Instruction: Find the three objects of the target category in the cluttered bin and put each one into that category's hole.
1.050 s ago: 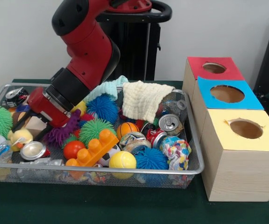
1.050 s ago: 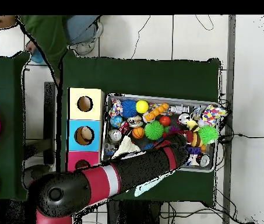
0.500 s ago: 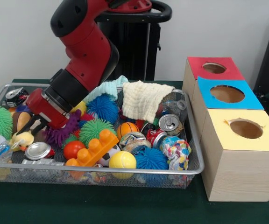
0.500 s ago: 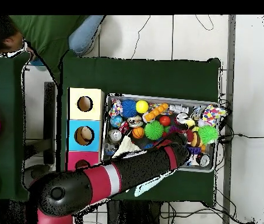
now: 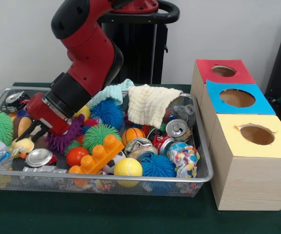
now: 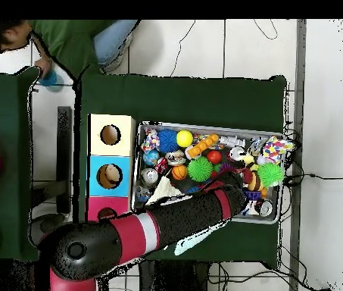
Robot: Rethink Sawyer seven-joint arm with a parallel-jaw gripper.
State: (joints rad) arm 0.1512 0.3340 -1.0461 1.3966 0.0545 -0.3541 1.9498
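**Left of frame, my gripper works the bin's crowded corner**

Over the left end of the wire-mesh bin (image 5: 205, 161), my gripper (image 5: 27, 135) slants down from the red arm (image 5: 89, 48), its dark fingers (image 5: 33, 130) spread apart around a yellow duck toy (image 5: 22, 145) and a brown toy just above it; whether they grip either, I cannot tell. A crushed can (image 5: 37, 157) lies just below, a purple spiky toy (image 5: 67, 136) beside my wrist. Which category I am hunting is not shown. The likely candidates sit packed in the bin: spiky balls (image 5: 109, 113), cans (image 5: 176, 129), cloths (image 5: 150, 105). At right of frame wait three boxes, with red (image 5: 223, 71), blue (image 5: 236, 98) and yellow (image 5: 256, 134) holes. From overhead, my arm crosses the bin's lower edge, hiding the fingers.
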